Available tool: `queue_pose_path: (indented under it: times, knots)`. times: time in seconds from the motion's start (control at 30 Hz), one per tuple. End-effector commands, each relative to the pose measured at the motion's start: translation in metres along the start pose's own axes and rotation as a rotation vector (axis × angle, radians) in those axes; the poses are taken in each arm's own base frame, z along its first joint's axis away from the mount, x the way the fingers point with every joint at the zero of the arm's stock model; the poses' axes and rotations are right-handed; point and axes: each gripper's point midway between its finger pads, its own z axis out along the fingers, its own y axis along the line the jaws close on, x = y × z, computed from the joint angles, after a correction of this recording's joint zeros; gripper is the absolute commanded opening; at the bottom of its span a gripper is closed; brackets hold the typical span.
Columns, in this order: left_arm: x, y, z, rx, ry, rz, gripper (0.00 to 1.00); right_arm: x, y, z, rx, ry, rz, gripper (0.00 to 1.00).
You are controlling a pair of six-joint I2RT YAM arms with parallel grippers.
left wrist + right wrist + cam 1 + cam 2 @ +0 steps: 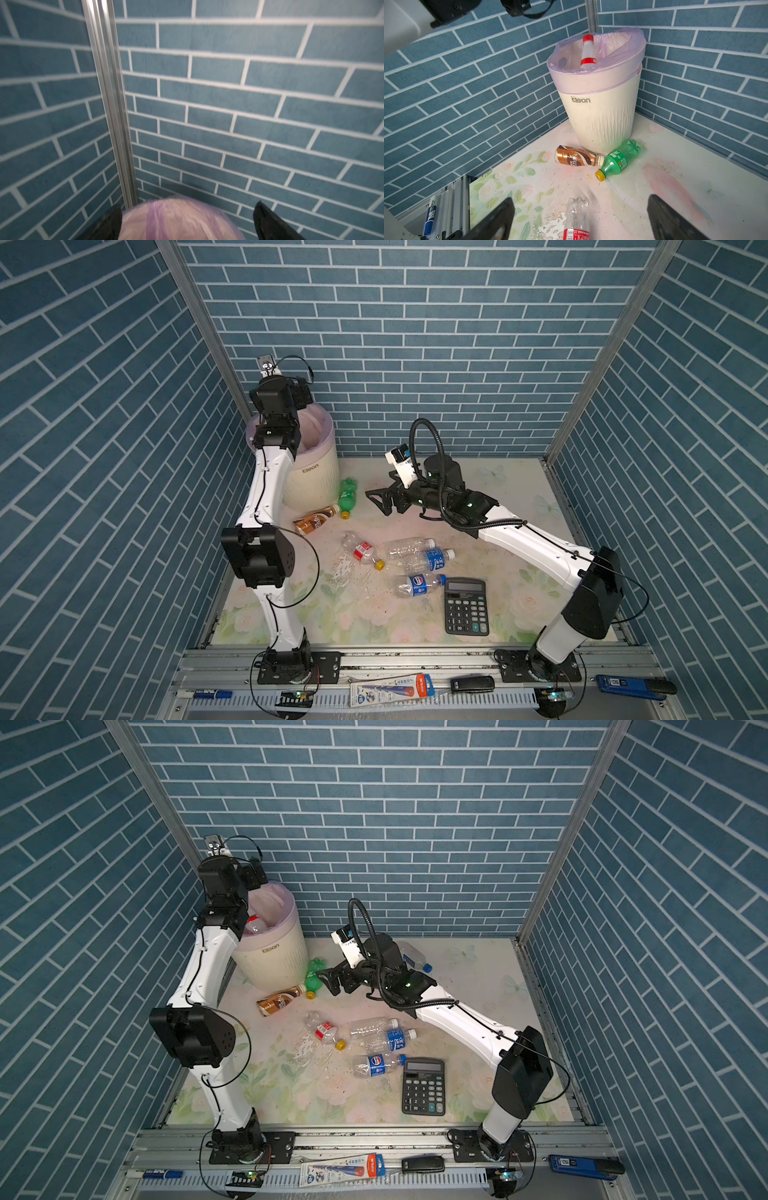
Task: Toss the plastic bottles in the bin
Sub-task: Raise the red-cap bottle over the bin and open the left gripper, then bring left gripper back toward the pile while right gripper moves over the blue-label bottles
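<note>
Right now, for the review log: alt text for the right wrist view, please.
A cream bin marked "clean", lined with a lilac bag, stands in the blue-tiled corner with a red-capped white bottle cap-up inside. A brown coffee bottle and a green bottle lie at its base; a clear red-labelled bottle lies on the table, framed by the open right tool.

Blue brick-pattern walls [415, 344] on three sides — floral tabletop [353, 614], aluminium corner posts [203, 323].
</note>
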Motion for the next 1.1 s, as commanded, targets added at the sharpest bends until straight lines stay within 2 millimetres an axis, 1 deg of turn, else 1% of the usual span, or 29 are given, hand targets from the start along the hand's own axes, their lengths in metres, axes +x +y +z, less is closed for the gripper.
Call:
queue_pose_path:
  times: [0.0, 0.13, 0.3, 0.4, 0.57, 0.63, 0.73, 0.8, 0.9, 1.0, 1.07]
  knots:
    - [-0.076, -0.011, -0.048, 0.066, -0.145, -0.073, 0.99, -0.018, 0.008, -0.002, -0.023, -0.045, -0.040, 0.99]
    - [-0.083, -0.027, -0.063, 0.112, -0.146, -0.062, 0.99, -0.015, 0.007, 0.003, -0.032, -0.043, -0.009, 0.99]
    - [-0.073, -0.050, -0.080, 0.177, -0.075, -0.064, 0.99, -0.013, 0.003, 0.000, -0.001, -0.056, 0.021, 0.99]
    - [-0.065, -0.072, -0.100, 0.231, -0.037, -0.050, 0.99, -0.008, -0.001, -0.004, 0.020, -0.049, 0.033, 0.99]
    - [-0.045, -0.108, -0.139, 0.319, 0.030, -0.038, 0.99, -0.002, -0.010, -0.012, 0.071, -0.033, 0.050, 0.99]
    - [-0.031, -0.118, -0.154, 0.347, 0.063, -0.041, 0.99, 0.000, -0.015, -0.018, 0.099, -0.029, 0.051, 0.99]
    - [-0.013, -0.123, -0.179, 0.367, 0.099, -0.026, 0.99, 0.009, -0.028, -0.029, 0.150, -0.019, 0.067, 0.99]
    - [0.002, -0.120, -0.197, 0.369, 0.120, -0.027, 0.99, 0.019, -0.036, -0.038, 0.173, -0.009, 0.083, 0.99]
    - [0.028, -0.112, -0.220, 0.385, 0.165, -0.062, 0.99, 0.041, -0.050, -0.051, 0.211, 0.022, 0.121, 0.99]
    - [0.067, -0.105, -0.238, 0.400, 0.256, -0.082, 0.99, 0.063, -0.061, -0.063, 0.245, 0.058, 0.143, 0.99]
    - [0.097, -0.103, -0.248, 0.418, 0.317, -0.104, 0.99, 0.078, -0.069, -0.072, 0.288, 0.082, 0.144, 0.99]
